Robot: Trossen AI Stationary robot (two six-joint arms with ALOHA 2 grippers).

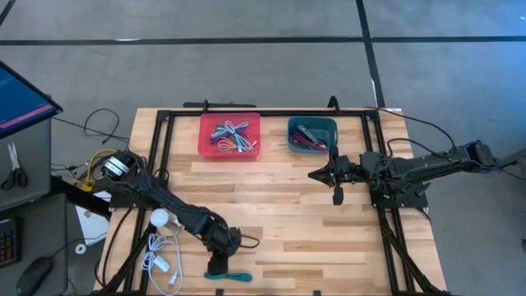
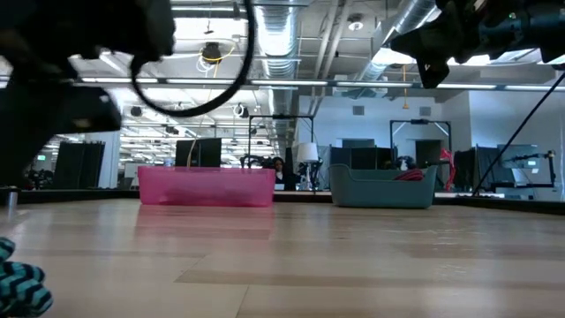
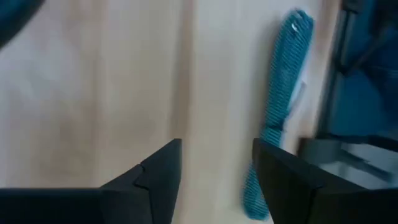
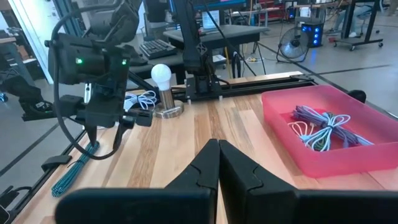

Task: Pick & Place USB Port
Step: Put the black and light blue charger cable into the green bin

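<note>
A teal braided cable (image 1: 233,277) lies flat along the table's near edge; it also shows in the left wrist view (image 3: 285,87) and the low view (image 2: 21,288). My left gripper (image 1: 217,265) (image 3: 216,180) hangs open just above the table, pointing down, with one end of the cable between its fingers, close to one of them. My right gripper (image 1: 336,194) (image 4: 218,158) is shut and waits raised near the teal bin (image 1: 312,134), touching nothing. My left gripper comes from above, fingers pointing down. The teal cable's end (image 3: 251,196) lies on the table right beside the inner side of one finger (image 3: 283,180). I cannot tell whether they touch.
A pink tray (image 1: 230,136) (image 4: 323,134) with grey cables and the teal bin holding dark and red cables sit at the table's far side. A white bulb on a base (image 1: 159,218) and a coiled white cable (image 1: 160,256) lie near the left edge. Bare wood lies between.
</note>
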